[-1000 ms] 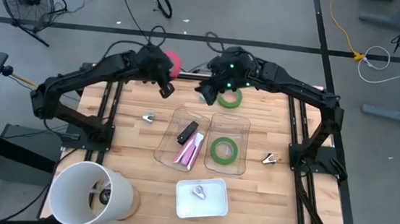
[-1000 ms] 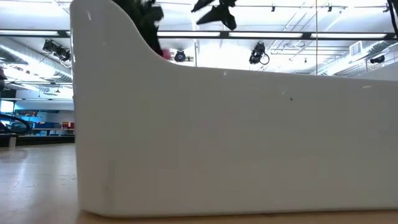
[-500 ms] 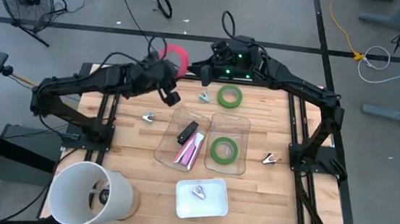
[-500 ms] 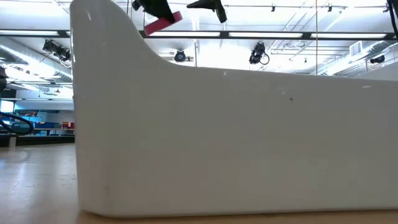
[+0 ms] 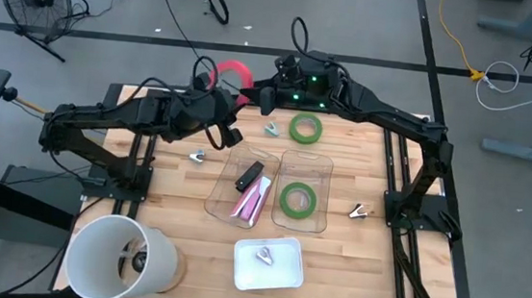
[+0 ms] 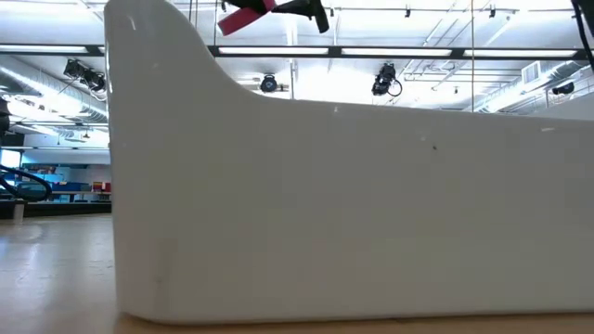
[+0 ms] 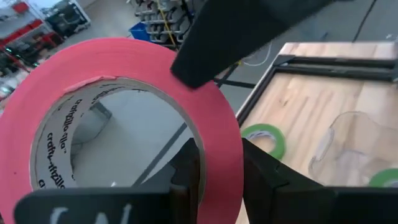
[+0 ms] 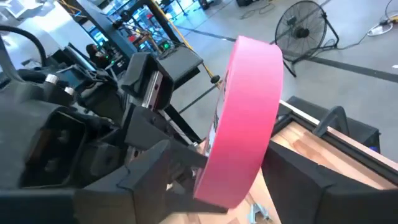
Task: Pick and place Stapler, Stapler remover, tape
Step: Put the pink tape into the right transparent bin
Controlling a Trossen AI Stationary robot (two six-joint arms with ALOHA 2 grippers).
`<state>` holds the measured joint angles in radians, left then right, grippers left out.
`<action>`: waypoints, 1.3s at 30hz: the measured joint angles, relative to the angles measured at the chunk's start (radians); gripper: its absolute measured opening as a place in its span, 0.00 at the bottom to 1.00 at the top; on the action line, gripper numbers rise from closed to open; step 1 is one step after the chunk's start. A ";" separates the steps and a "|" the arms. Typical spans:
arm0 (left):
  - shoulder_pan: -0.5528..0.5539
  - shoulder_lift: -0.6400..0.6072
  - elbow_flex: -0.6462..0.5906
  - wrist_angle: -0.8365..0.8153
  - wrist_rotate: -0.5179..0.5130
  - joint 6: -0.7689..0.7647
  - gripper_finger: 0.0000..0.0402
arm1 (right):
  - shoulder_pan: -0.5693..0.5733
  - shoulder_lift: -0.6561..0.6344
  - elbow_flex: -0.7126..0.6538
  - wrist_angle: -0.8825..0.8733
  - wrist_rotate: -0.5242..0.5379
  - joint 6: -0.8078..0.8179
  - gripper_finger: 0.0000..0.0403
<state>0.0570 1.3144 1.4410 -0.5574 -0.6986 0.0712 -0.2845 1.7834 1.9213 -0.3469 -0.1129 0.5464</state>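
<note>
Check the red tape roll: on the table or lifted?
Lifted. The red tape roll hangs above the table's far edge, clamped through its wall by the left end effector; the right end effector's fingers flank it.

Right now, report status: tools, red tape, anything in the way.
Left tool shut on red tape, held high past the table's back edge. Right tool open, fingers straddling the ring. Nothing else between them.

Even, bright overhead light is cast from ceiling strip lamps (image 6: 390, 51); soft shadows are thrown. The near white wall (image 6: 353, 213) and dark fingers (image 7: 217, 25) appear perhaps defocused.
</note>
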 joint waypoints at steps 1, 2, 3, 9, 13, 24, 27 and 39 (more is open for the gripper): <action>-0.007 0.000 0.000 0.005 0.000 -0.006 0.20 | 0.001 0.001 0.000 0.000 0.000 0.001 0.60; -0.014 0.000 0.000 0.010 0.000 -0.007 0.20 | 0.002 0.001 0.000 -0.001 0.000 0.012 0.58; -0.020 0.001 0.000 0.013 0.002 -0.007 0.20 | 0.002 0.002 0.000 0.000 -0.002 0.025 0.56; -0.053 0.003 -0.001 0.017 -0.013 -0.003 0.20 | 0.002 0.008 0.000 0.009 0.009 0.061 0.23; -0.062 0.004 -0.001 0.019 -0.033 -0.003 0.20 | 0.004 0.008 0.000 0.016 -0.004 0.040 0.22; -0.084 0.000 0.000 0.027 0.015 -0.042 0.59 | -0.007 -0.044 0.000 -0.119 -0.070 -0.060 0.22; -0.107 0.000 0.000 0.034 -0.007 -0.041 0.62 | -0.029 -0.086 0.000 -0.226 -0.061 -0.096 0.22; -0.188 0.000 0.000 0.098 -0.022 -0.023 0.63 | -0.061 -0.271 0.001 -0.814 -0.077 -0.169 0.22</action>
<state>-0.1314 1.3144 1.4410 -0.4595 -0.7209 0.0477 -0.3451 1.5122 1.9221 -1.1613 -0.1900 0.3770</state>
